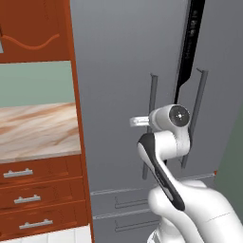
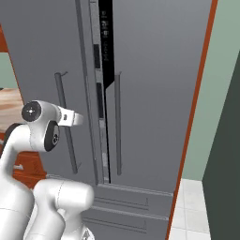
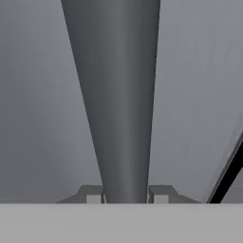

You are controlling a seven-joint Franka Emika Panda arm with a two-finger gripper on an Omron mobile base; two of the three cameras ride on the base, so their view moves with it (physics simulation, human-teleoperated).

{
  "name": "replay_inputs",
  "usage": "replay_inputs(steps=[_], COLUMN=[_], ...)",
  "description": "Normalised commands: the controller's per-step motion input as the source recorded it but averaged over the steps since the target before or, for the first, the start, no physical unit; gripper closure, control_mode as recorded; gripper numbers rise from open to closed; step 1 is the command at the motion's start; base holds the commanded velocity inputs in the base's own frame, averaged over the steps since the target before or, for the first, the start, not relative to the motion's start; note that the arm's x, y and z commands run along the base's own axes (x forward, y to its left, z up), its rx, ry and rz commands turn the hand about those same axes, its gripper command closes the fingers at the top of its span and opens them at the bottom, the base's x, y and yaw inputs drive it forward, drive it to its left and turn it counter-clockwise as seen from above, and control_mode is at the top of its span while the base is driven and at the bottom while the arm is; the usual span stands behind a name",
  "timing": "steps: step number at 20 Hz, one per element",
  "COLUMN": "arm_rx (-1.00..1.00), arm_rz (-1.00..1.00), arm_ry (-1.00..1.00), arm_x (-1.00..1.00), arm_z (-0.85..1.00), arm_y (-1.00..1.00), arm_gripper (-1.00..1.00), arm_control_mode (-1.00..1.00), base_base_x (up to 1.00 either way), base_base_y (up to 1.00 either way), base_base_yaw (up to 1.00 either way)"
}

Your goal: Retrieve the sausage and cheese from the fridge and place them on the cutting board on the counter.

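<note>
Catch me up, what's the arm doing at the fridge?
The arm's hand is shut on the left door's bar handle of the fridge, one finger on each side of it. That door stands slightly ajar, with a dark gap showing between the two doors. What is inside cannot be seen. The counter sits to the left of the fridge, over wooden drawers.
</note>
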Motion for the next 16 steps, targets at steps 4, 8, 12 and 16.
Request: replay_inputs(steps=[4,8,12,16], arm_rx=[0.0,0.0,0.0,0.01], arm_rz=[0.0,-0.02,-0.03,0.0], arm_ry=[0.0,0.0,0.0,0.0], arm_x=[-0.32,-0.36,-0.35,-0.31], arm_z=[0.04,0.03,0.02,0.01], arm_y=[0.19,0.23,0.24,0.27], arm_gripper=[1.0,1.0,1.0,1.0], arm_control_mode=[-1.0,-1.0,-1.0,-1.0], base_base_x=[0.0,0.0,0.0,0.0], base_base_y=[0.0,0.0,0.0,0.0], base_base_yaw=[0.0,0.0,0.0,0.0])
